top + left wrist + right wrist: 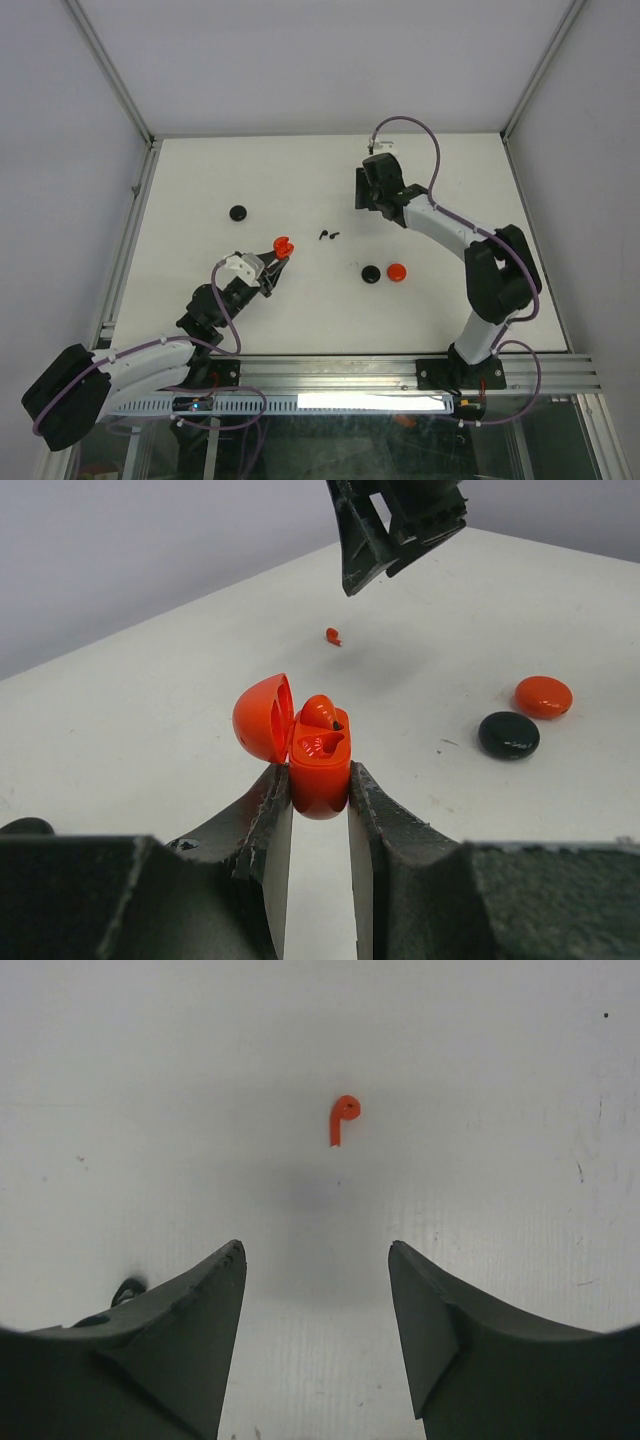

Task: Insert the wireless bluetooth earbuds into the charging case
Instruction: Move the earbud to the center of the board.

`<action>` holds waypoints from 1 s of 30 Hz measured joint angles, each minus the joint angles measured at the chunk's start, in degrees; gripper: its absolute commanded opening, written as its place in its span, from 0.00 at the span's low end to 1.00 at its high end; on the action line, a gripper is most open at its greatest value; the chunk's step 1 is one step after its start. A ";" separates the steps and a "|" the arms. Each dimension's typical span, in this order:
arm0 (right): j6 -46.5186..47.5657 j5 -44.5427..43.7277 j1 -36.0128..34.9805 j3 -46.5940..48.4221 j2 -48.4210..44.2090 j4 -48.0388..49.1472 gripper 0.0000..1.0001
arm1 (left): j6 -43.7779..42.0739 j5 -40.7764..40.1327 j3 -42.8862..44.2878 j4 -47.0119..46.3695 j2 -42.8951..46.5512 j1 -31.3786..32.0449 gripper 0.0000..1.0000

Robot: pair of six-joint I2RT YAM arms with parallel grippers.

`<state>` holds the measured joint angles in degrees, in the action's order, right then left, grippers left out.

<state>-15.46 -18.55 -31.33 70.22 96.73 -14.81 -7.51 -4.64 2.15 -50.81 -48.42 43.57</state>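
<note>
The left gripper point(320, 776) is clamped on the lower half of the red charging case point(320, 765), one finger pressed to each side. It holds the case upright, left of the worktop's point(300, 160) middle and about halfway between the far and near edges. The hinged lid point(262, 718) stands swung open to the left. One seated red earbud point(320, 710) sits in the far pocket of the case with its rounded head poking up; the near pocket shows only its moulded hollow. The case bottom hangs well clear of the worktop.

The right gripper point(315, 1250) hangs over the worktop right of the middle, toward the far edge, with its fingers apart and nothing between them. Just beyond its fingertips the loose red earbud point(343, 1118) lies flat on the bare surface, stem pointing back toward the gripper. A dark shape beside the gripper's left finger is probably one of the two black earbuds point(328, 235), which lie close together near the worktop's middle, between the two grippers.

A black disc point(371, 274) and a red disc point(397, 271) lie side by side, right of the middle and nearer the near edge. A lone black disc point(238, 213) lies toward the left edge.
</note>
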 measured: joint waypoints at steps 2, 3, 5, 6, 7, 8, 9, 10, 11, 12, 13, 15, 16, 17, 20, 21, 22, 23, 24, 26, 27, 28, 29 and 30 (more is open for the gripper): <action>-0.04 0.02 1.40 2.14 3.17 -0.44 0.59 | -0.26 0.02 0.15 0.28 -0.35 0.00 0.00; -0.07 0.04 2.10 3.43 4.90 -0.63 0.58 | -0.48 0.07 0.24 0.42 -0.59 0.00 0.00; -0.13 0.02 3.10 5.77 7.98 -0.76 0.55 | -0.76 0.13 0.48 0.76 -1.07 0.00 0.00; -0.28 -0.02 3.58 6.97 9.60 -0.90 0.54 | -0.87 0.17 0.59 1.14 -1.18 0.00 0.00; -0.50 -0.02 4.07 8.11 11.26 -0.87 0.54 | -0.92 0.17 0.63 1.53 -1.18 0.00 0.00; -0.55 0.00 4.42 8.76 12.48 -0.87 0.52 | -0.96 0.20 0.66 1.73 -1.18 0.00 0.00; -0.68 0.00 4.83 9.44 13.75 -0.98 0.52 | -1.01 0.20 0.68 1.97 -1.18 0.00 0.00; -0.74 0.02 5.16 10.21 14.99 -1.05 0.52 | -1.05 0.20 0.70 2.05 -1.18 0.00 0.00; -0.74 0.11 5.38 10.86 16.02 -1.07 0.51 | -1.07 0.20 0.70 2.08 -1.18 0.00 0.00; -0.79 0.17 5.64 11.76 17.29 -1.20 0.50 | -1.07 0.22 0.70 2.10 -1.18 0.00 0.00; -0.87 0.28 5.84 12.74 18.49 -1.46 0.49 | -1.09 0.24 0.70 2.21 -1.18 0.00 0.00; -0.94 0.50 6.12 14.58 20.55 -1.64 0.46 | -1.16 0.31 0.72 2.67 -1.20 0.00 0.00; -0.96 0.61 6.25 15.39 21.35 -1.86 0.46 | -1.20 0.35 0.79 2.89 -1.22 0.00 0.00; -1.07 0.79 6.36 16.26 22.23 -2.08 0.45 | -1.29 0.50 0.87 2.97 -1.36 0.00 0.00; -1.40 1.22 6.51 18.71 24.52 -2.29 0.42 | -1.46 0.70 1.22 3.28 -1.40 0.00 0.00; -1.51 1.31 6.60 19.37 25.11 -2.45 0.41 | -1.51 0.72 1.25 3.28 -1.40 0.00 0.00; -1.57 1.38 6.62 20.11 25.83 -2.64 0.41 | -1.53 0.74 1.25 3.37 -1.36 0.00 0.00; -1.62 1.46 6.67 20.72 26.53 -2.78 0.40 | -1.53 0.76 1.25 3.48 -1.31 0.00 0.00; -1.64 1.49 6.69 21.29 27.19 -2.86 0.40 | -1.55 0.79 1.25 3.61 -1.25 0.00 0.00; -1.77 1.49 6.71 22.21 28.57 -2.97 0.38 | -1.55 0.92 1.25 4.04 -1.05 0.00 0.00; -1.77 1.44 6.71 22.27 29.03 -3.02 0.38 | -1.55 0.98 1.25 4.17 -1.01 0.00 0.00; -1.92 1.25 6.71 22.38 29.14 -2.95 0.36 | -1.55 1.18 1.25 4.35 -1.01 0.00 0.00; -2.03 1.49 6.73 22.45 29.14 -2.97 0.35 | -1.55 1.33 1.25 4.50 -1.01 0.00 0.00; -2.05 1.46 6.73 22.45 29.16 -3.02 0.34 | -1.55 1.64 1.25 4.61 -1.01 0.00 0.00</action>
<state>-17.52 -17.08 -24.60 92.66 125.89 -17.82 -9.06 -3.01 3.40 -46.19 -49.43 43.57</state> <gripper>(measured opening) 0.370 0.251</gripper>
